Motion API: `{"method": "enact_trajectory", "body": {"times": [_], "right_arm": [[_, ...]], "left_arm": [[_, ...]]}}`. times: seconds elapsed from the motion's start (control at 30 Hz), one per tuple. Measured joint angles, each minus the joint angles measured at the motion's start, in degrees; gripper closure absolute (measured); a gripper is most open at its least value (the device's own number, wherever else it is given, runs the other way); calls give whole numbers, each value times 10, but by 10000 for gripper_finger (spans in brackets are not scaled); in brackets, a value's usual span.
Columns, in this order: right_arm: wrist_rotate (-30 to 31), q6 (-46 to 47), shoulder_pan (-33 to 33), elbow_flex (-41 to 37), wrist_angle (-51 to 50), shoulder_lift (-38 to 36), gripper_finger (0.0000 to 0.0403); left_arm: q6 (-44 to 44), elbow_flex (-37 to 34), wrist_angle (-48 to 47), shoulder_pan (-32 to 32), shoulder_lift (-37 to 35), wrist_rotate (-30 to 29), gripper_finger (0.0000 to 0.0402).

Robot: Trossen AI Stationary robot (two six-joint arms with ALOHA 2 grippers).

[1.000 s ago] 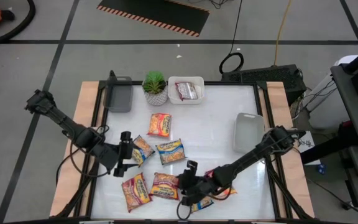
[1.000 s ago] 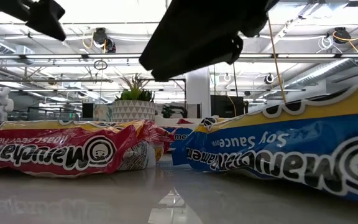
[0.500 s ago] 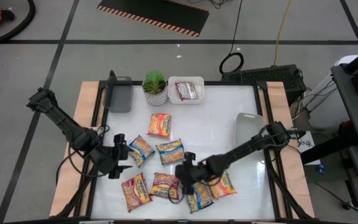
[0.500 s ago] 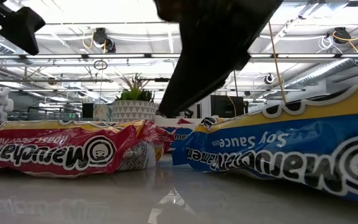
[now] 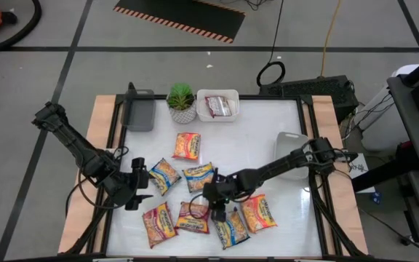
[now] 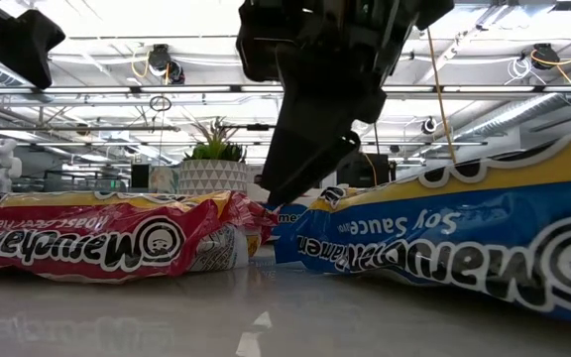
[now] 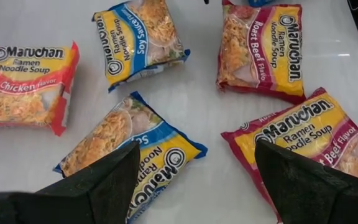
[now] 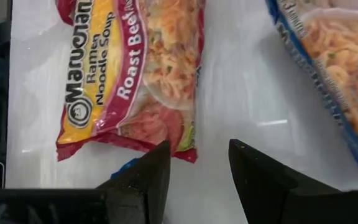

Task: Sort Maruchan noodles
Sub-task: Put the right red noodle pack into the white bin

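Several Maruchan noodle packets lie flat on the white table. A chicken packet (image 5: 186, 145) lies toward the far side, with two blue soy-sauce packets (image 5: 164, 175) (image 5: 198, 177) nearer. Two red roast-beef packets (image 5: 157, 223) (image 5: 193, 217) lie near the front edge. My left gripper (image 5: 141, 188) hovers open at the left; in its wrist view it stands (image 7: 194, 180) over the blue packet (image 7: 129, 155). My right gripper (image 5: 216, 212) is down at the table, part open, just beside a roast-beef packet (image 8: 135, 68), with bare table between its fingers (image 8: 197, 171).
A blue packet (image 5: 231, 227) and an orange-trimmed one (image 5: 259, 215) lie at the front right. At the far edge stand a grey tray (image 5: 138, 110), a potted plant (image 5: 181, 102) and a white tray (image 5: 217, 105) holding a packet. A pale tray (image 5: 289, 151) sits right.
My right gripper has moved slightly toward the table's far side and turned, uncovering the two packets at the front right; it is now down at the table by the roast-beef packet. My left gripper has drawn slightly back toward the left edge. No packet has moved.
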Motion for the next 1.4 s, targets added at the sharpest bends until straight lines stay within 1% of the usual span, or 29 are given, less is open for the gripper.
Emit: {"method": "enact_trajectory", "body": {"times": [0.17, 0.37, 0.53, 0.7, 0.9, 1.07, 1.13, 1.27, 1.4], "right_arm": [[-3, 7, -10, -9, 10, 0, 245], [-59, 56, -12, -50, 47, 0, 245], [-57, 81, -12, -64, 66, 0, 245], [-56, 85, -7, -66, 89, 0, 245], [-56, 95, 9, -66, 95, 0, 245], [-55, 95, 20, -66, 96, 0, 244], [-55, 95, 21, -66, 100, 0, 237], [-30, 95, 22, -66, 103, 0, 200], [-28, 107, 19, -66, 104, 0, 169]], "left_arm": [[-15, 0, 1, 0, 0, -27, 80], [-70, 0, 2, 0, 0, -39, 80], [-131, 0, 2, 0, 0, -40, 80], [-182, 0, 3, 0, 0, -49, 80], [-217, 0, 13, 0, 1, -77, 80], [-228, 0, 39, -4, 19, -81, 80], [-229, 0, 44, -7, 33, -80, 80], [-229, 0, 54, -12, 57, -66, 80], [-229, 0, 54, -12, 69, -54, 80]]}}
